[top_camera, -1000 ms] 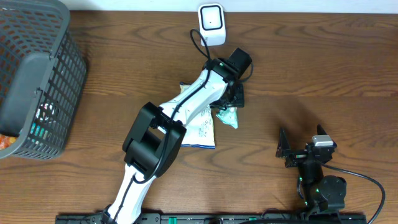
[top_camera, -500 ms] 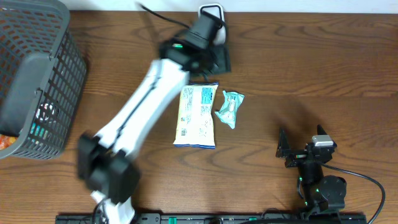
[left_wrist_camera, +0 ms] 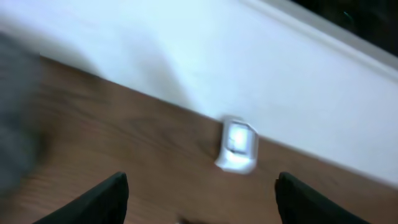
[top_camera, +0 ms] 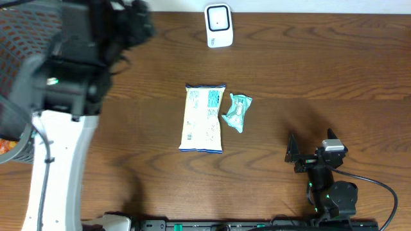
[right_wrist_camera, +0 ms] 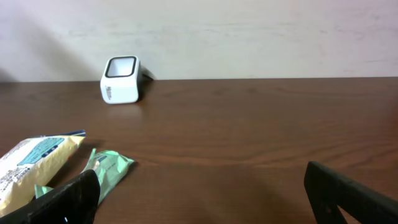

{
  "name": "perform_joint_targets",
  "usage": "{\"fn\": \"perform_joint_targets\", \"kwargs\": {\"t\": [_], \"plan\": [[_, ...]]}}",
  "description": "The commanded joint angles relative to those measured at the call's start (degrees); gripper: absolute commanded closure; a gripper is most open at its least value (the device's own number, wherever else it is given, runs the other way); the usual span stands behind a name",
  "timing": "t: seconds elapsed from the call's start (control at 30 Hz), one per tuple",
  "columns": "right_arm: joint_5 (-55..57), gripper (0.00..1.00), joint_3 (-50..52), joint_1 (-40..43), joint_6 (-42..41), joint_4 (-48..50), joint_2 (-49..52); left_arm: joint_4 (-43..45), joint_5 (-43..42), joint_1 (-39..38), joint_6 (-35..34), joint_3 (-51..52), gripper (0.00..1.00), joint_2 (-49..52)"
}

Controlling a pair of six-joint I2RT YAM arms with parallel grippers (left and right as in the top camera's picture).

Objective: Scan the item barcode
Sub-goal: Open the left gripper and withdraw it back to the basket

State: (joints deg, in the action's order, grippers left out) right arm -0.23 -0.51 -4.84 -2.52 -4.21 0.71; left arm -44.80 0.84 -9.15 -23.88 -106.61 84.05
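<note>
The white snack packet (top_camera: pixel 204 119) lies flat near the middle of the brown surface (top_camera: pixel 321 64), its long side running toward the far edge. The small teal packet (top_camera: pixel 236 112) lies just beside it on the right, so close that I cannot tell whether they touch. Neither is held by anything. The scanner (top_camera: pixel 218 25), a little white block with a dark-rimmed window, stands at the far edge against the pale wall (right_wrist_camera: pixel 249 31), well apart from both packets. The left arm (top_camera: pixel 61 109) is a blurred shape over the far left corner, covering much of the grey mesh basket (top_camera: pixel 16 45) there. In its own camera the left claw (left_wrist_camera: pixel 200 186) has its two dark fingers spread wide with only bare wood between them and the scanner ahead. The right claw (right_wrist_camera: pixel 199 186) sits low at the near right, well away from the packets. Its jaws are also wide and empty, and it faces across the surface toward the scanner and packets.
</note>
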Motion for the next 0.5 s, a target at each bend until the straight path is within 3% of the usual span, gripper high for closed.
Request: {"fn": "perform_joint_targets", "kwargs": {"t": [0.0,0.13,0.47], "plan": [[-0.11,0.01,0.22,-0.46,0.44,-0.09,-0.33,-0.52,4.81,8.37,7.23,-0.57,0.26,-1.84],[-0.11,0.01,0.22,-0.46,0.44,-0.09,-0.33,-3.74,10.08,16.94,12.98,-0.55,0.26,-1.95],[-0.11,0.01,0.22,-0.46,0.44,-0.09,-0.33,-5.7,12.2,37.57,13.18,-0.5,0.26,0.11]]}}
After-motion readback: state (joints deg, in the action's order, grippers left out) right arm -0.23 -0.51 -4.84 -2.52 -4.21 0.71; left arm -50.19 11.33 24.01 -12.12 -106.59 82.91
